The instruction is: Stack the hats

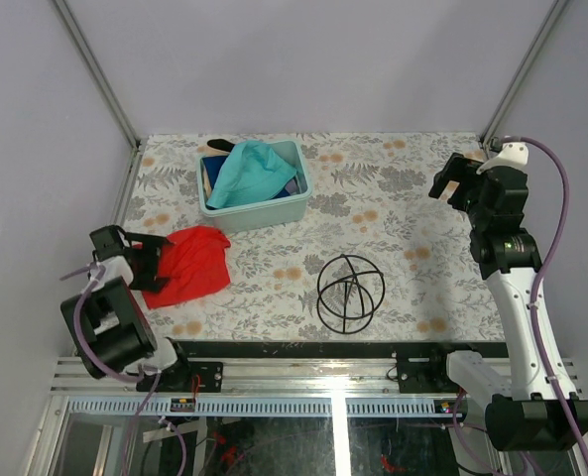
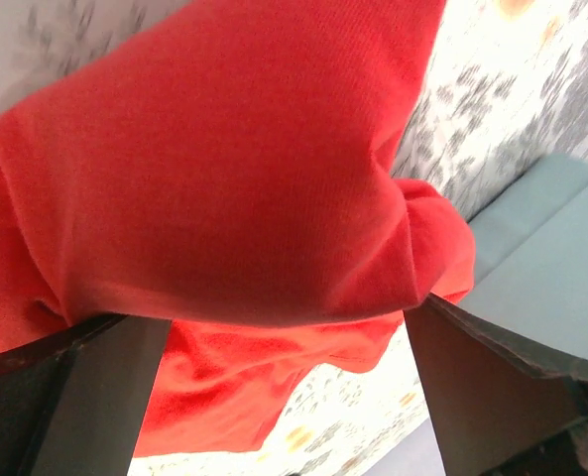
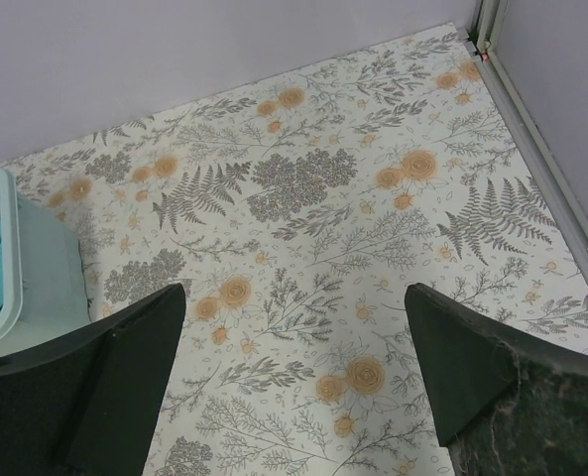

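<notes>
A teal hat [image 1: 251, 171] lies crumpled on top inside the pale-teal bin [image 1: 262, 212] at the back of the table. A bit of dark blue hat [image 1: 292, 185] shows at its right and a tan strip [image 1: 208, 178] at its left. A bit of lavender also shows at the right inside the bin. My left gripper [image 1: 158, 263] is open, low at the left edge of the flat red cloth [image 1: 196, 262]; the cloth [image 2: 224, 169] fills the left wrist view, its fold lying across the gap of the gripper [image 2: 274, 319]. My right gripper [image 1: 453, 182] is open and empty, held above the table at the right; the right wrist view shows it [image 3: 294, 294] over bare table.
A black wire sphere [image 1: 350, 293] stands near the front middle. The bin also shows in the left wrist view [image 2: 546, 253] and at the left edge of the right wrist view [image 3: 21, 268]. A metal frame rail [image 3: 531, 129] and grey walls bound the floral table.
</notes>
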